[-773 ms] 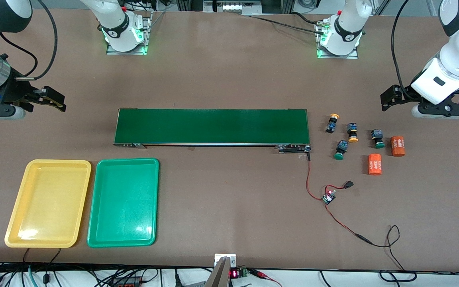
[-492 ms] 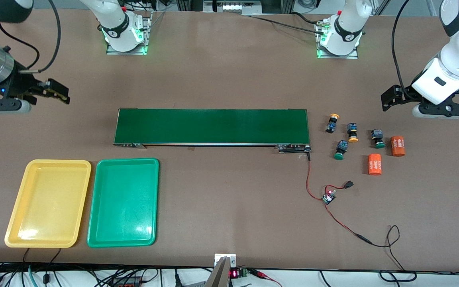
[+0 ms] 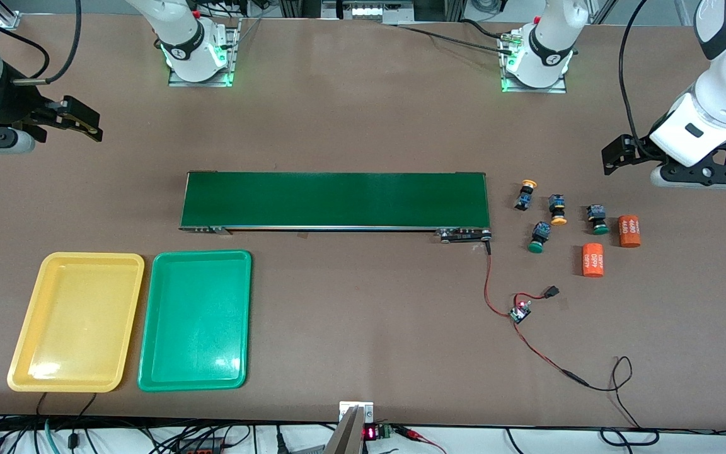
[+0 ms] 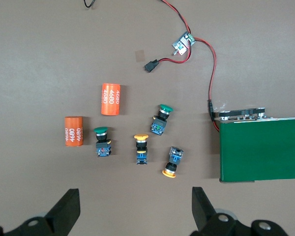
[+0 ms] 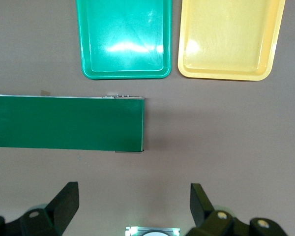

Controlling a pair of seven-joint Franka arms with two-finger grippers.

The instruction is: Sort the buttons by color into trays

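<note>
Front view: four buttons (image 3: 542, 214) lie on the surface (image 3: 363, 113) past the conveyor belt (image 3: 335, 200) toward the left arm's end, beside two orange cylinders (image 3: 593, 260). The yellow tray (image 3: 29, 340) and green tray (image 3: 155, 353) sit side by side toward the right arm's end.

Left wrist view: the left end effector (image 4: 135, 209) hangs wide and empty over the buttons.

Right wrist view: the right end effector (image 5: 132, 206) hangs wide and empty over bare surface by the belt's end.

You can read "4680" printed twice in white on each of the two orange cylinders (image 4: 110, 100) (image 4: 73, 131). No other text on the table is legible.
</note>
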